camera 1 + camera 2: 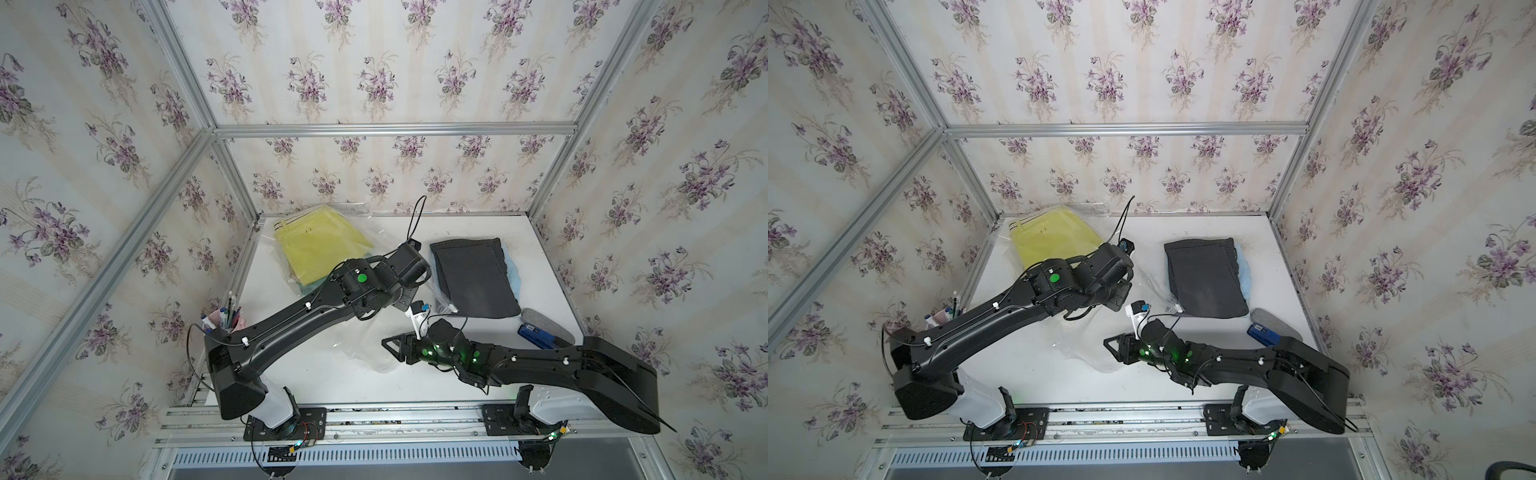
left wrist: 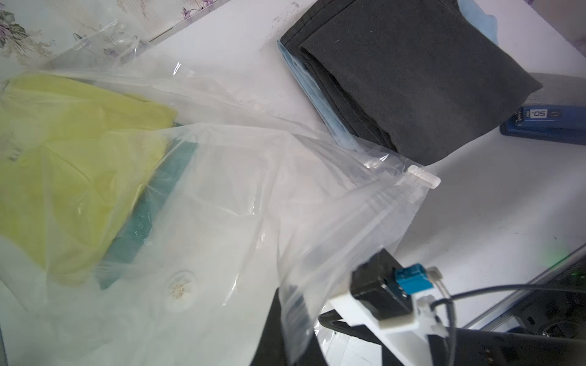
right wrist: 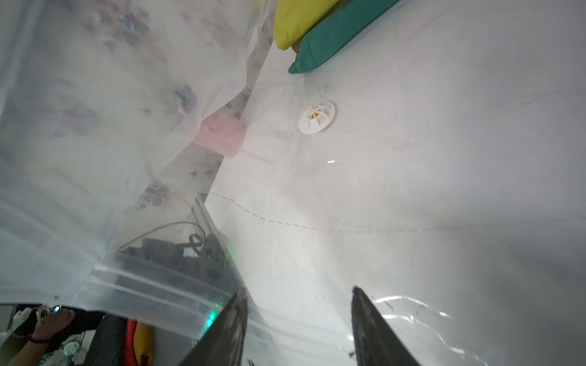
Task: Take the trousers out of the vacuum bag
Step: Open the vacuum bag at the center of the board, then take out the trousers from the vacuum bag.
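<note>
The see-through vacuum bag [image 1: 376,237] [image 2: 253,190] lies across the table's left half. Yellow-green trousers [image 1: 320,245] [image 1: 1054,237] sit inside it on top of teal green trousers [image 2: 152,202] [image 3: 333,35]. Black trousers [image 1: 473,278] [image 1: 1204,278] lie outside the bag at the right, on top of light blue trousers [image 1: 509,270]. My left gripper [image 2: 285,320] is shut on the bag's zip edge near the white slider [image 2: 423,177]. At the bag's mouth my right gripper [image 3: 298,304] [image 1: 386,344] is open, with plastic around its fingers.
A pink cup of pens [image 1: 222,322] stands at the table's left edge. A blue stapler [image 1: 536,334] and a grey pad [image 1: 548,324] lie at the right, in front of the black trousers. The bag's white valve [image 3: 316,117] rests on the table.
</note>
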Tool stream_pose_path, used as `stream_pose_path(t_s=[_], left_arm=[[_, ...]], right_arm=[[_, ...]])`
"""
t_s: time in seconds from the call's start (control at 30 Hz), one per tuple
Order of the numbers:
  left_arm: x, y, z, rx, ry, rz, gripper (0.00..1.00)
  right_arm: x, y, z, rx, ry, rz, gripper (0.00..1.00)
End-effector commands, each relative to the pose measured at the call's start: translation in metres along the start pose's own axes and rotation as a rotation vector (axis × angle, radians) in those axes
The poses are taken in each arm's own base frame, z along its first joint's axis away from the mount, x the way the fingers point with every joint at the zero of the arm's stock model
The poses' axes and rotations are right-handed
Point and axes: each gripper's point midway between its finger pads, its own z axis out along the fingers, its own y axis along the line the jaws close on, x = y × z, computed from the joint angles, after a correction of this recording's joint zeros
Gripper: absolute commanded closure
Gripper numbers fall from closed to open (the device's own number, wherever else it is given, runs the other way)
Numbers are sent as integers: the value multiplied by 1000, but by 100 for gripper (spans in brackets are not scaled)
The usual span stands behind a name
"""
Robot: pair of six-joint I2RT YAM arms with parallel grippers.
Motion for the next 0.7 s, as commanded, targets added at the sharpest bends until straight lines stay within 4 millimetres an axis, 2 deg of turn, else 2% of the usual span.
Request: stream_pose_path(t_s=[0.0, 0.27, 0.37, 0.5, 0.67], left_arm=[[0, 2, -8, 5, 4, 49, 100], [-9, 13, -25, -27, -29, 96, 100], [-12, 17, -29, -48, -38, 119, 100], [-12, 13, -33, -5, -80, 151, 100], [-5, 13, -30, 4, -109, 195, 100]], right_arm=[[-30, 15, 19, -26, -107, 64, 48], [-57, 18, 80, -57, -160, 217, 49], [-68, 11, 95, -81, -199, 281, 50], [-89, 4, 113, -97, -242, 329, 50], [-114, -12, 134, -39, -278, 403, 50]])
